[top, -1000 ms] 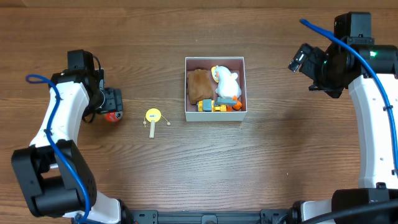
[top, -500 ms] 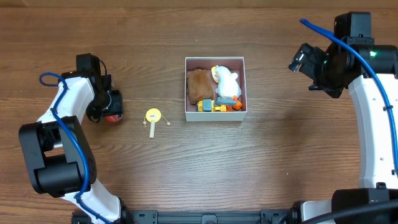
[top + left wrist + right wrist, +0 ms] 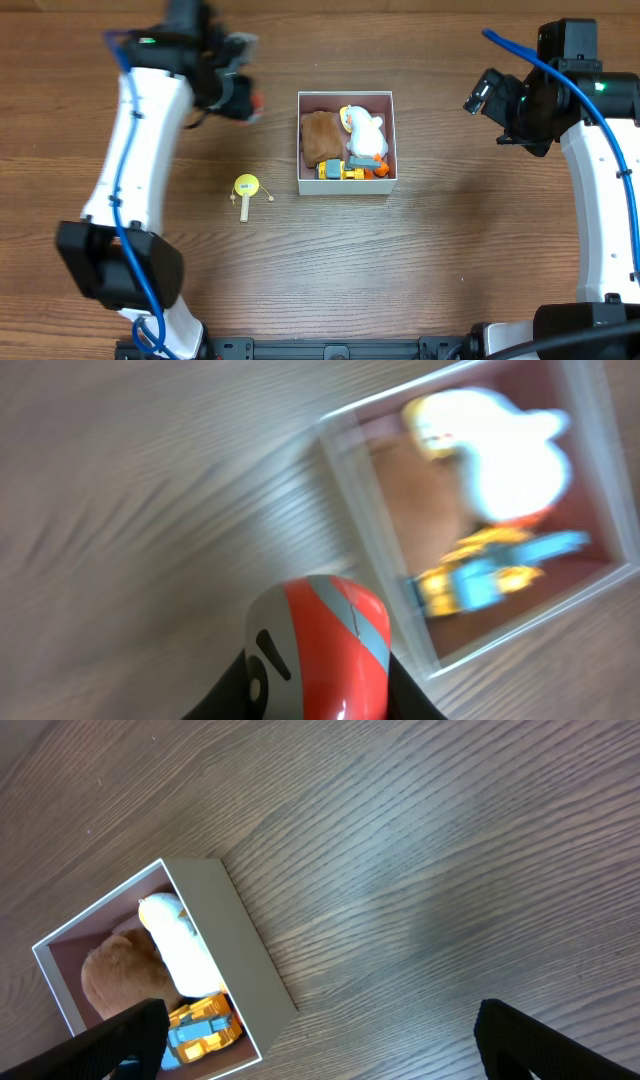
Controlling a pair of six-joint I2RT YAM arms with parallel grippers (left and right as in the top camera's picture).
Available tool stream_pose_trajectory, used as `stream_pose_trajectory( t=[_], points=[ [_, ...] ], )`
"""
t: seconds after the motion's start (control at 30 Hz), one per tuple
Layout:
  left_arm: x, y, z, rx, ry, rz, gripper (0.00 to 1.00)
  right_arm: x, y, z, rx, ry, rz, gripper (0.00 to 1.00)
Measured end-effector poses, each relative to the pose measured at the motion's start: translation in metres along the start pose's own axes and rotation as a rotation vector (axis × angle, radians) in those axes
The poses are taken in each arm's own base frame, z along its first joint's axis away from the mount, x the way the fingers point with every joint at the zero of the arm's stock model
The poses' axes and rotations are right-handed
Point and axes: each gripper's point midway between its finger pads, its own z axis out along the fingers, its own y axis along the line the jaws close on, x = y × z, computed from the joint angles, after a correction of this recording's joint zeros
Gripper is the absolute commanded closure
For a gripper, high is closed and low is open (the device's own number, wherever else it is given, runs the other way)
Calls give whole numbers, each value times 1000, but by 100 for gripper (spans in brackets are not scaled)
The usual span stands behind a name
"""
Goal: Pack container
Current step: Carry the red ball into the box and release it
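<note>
The container (image 3: 345, 186) is a small white-walled box with a pink inside, standing mid-table. It holds a brown plush (image 3: 320, 138), a white duck (image 3: 365, 133) and a yellow-and-blue vehicle (image 3: 345, 170). My left gripper (image 3: 243, 100) hangs above the table just left of the box, shut on a red-and-grey rounded toy (image 3: 320, 650). The left wrist view shows the container (image 3: 355, 480) at upper right, blurred. My right gripper (image 3: 320, 1050) stands open and empty to the right of the container (image 3: 245, 955).
A small yellow disc toy with a short stick (image 3: 246, 188) lies on the wooden table left of the box. My right arm (image 3: 600, 180) stands along the right edge.
My left gripper shut on the red toy at the far left, lifted it, and swung up and right towards the container. The right arm stayed still.
</note>
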Motion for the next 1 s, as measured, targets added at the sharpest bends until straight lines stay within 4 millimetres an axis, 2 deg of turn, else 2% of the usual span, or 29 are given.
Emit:
stream_pose_trajectory(
  t=[0.03,0.13,0.2,0.27,0.33,0.4,0.43,0.53,0.57,0.67,0.77,0.87,0.97,1.0],
  points=[
    [-10,-27,6,22,-27,94,69,0,0,0,0,-1,0,0],
    [-18,-86,21,61,-47,261,66,-1,1,0,-3,-5,0,0],
    [-18,-113,35,76,-42,336,67,-1,1,0,-3,-6,0,0],
    [-10,-135,66,82,11,399,69,-2,1,0,-4,-6,-1,0],
    [4,-137,92,77,89,408,69,-1,0,0,-2,-3,-1,0],
    [18,-130,110,63,162,398,65,0,-1,0,6,0,0,0],
    [22,-127,115,54,187,394,60,0,-2,0,9,0,0,0],
    [30,-114,120,16,234,384,35,0,-3,0,16,-2,0,0],
    [31,-111,119,4,239,382,31,0,-3,0,17,-2,0,0],
    [39,-105,117,-11,275,368,30,0,-3,0,19,-5,0,0],
    [53,-102,112,-18,338,360,37,-1,-4,0,21,-7,0,0],
    [62,-100,107,-21,383,354,37,-1,-4,0,21,-7,0,0],
    [59,-102,94,-22,390,353,36,-1,-4,0,21,-7,0,0],
    [53,-104,88,-23,372,355,45,-1,-4,0,21,-7,0,0]
  ],
)
